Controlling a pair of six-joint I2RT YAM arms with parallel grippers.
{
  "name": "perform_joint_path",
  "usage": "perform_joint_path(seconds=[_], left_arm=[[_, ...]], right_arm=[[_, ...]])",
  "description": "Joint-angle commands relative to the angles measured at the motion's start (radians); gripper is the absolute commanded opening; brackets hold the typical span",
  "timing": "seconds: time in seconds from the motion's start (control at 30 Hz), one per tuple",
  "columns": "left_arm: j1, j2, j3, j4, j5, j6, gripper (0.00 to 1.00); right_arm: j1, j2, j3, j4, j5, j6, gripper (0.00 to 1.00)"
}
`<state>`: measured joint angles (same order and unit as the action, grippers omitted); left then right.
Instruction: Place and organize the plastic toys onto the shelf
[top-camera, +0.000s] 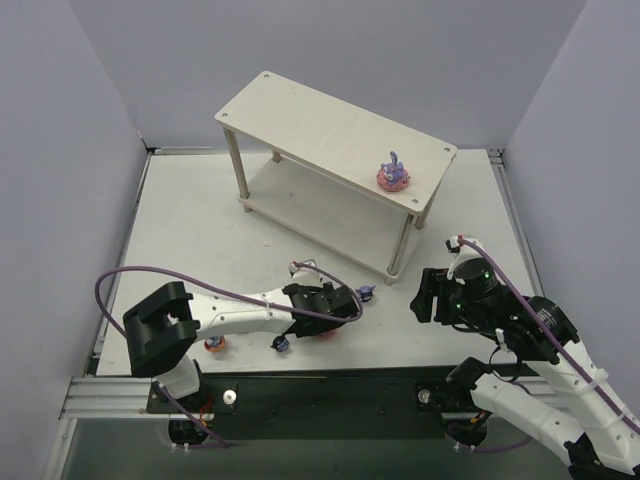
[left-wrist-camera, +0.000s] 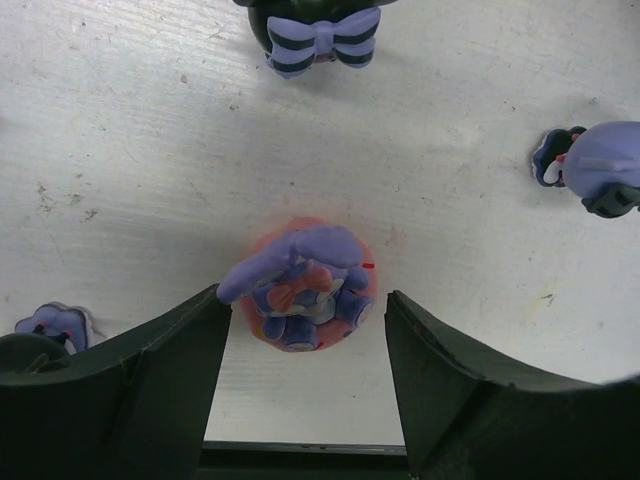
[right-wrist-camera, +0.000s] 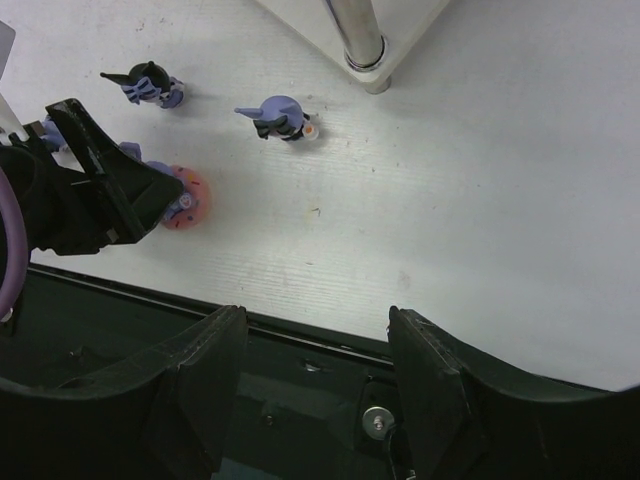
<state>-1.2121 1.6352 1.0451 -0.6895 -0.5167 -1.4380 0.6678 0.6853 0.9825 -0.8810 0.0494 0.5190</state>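
Left end effector (left-wrist-camera: 303, 300) set wide, one finger either side of a purple rabbit (left-wrist-camera: 300, 285) standing upright on its pink base on the counter (top-camera: 200, 230), near the front edge; no contact evident; nothing held. Right end effector (right-wrist-camera: 312, 320) likewise wide and empty, hovering to the right, well apart from the toys. A dark blue figure (left-wrist-camera: 320, 30) stands just beyond the rabbit; a second small figure (right-wrist-camera: 280, 115) stands further out. At the far side, the shelf (top-camera: 300, 120) carries one placed rabbit (top-camera: 392, 172) on its top board, near the right end; lower board appears bare. Judgement: grasp step in hand, task at an early stage. Next move calls for closing squarely on the rabbit, lifting clear, then carrying it to the top board beside the placed one.
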Motion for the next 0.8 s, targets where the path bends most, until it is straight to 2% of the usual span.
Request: perform_joint_path(seconds=[0.0,0.3,0.47,0.57,0.67,0.7,0.77], left_arm=[[0.000,0.009,-0.022,0.036,-0.055,-0.182,0.74],[0.006,0.046,-0.062,0.168,-0.051,-0.118,0.75],[0.006,0.064,-0.060,0.168,-0.039,-0.093,0.75],[0.005,0.072,-0.062,0.144,-0.029,-0.090,0.67],[0.006,0.071,-0.060,0.125,-0.039,-0.072,0.54],[0.003,0.066,-0.059,0.120,-0.046,-0.067,0.46],[0.003,0.061,-0.054,0.119,-0.051,-0.036,0.41]], right_arm=[[-0.005,-0.004,-0.018,-0.027,0.017,-0.017,0.59],[-0.007,-0.007,-0.004,-0.039,0.012,-0.045,0.59],[-0.008,-0.010,-0.010,-0.039,0.017,-0.043,0.59],[-0.008,-0.012,-0.013,-0.038,0.023,-0.043,0.59],[-0.008,-0.010,-0.008,-0.038,0.026,-0.042,0.59],[-0.007,-0.012,-0.008,-0.039,0.026,-0.039,0.59],[-0.008,-0.013,-0.008,-0.038,0.026,-0.040,0.59]])
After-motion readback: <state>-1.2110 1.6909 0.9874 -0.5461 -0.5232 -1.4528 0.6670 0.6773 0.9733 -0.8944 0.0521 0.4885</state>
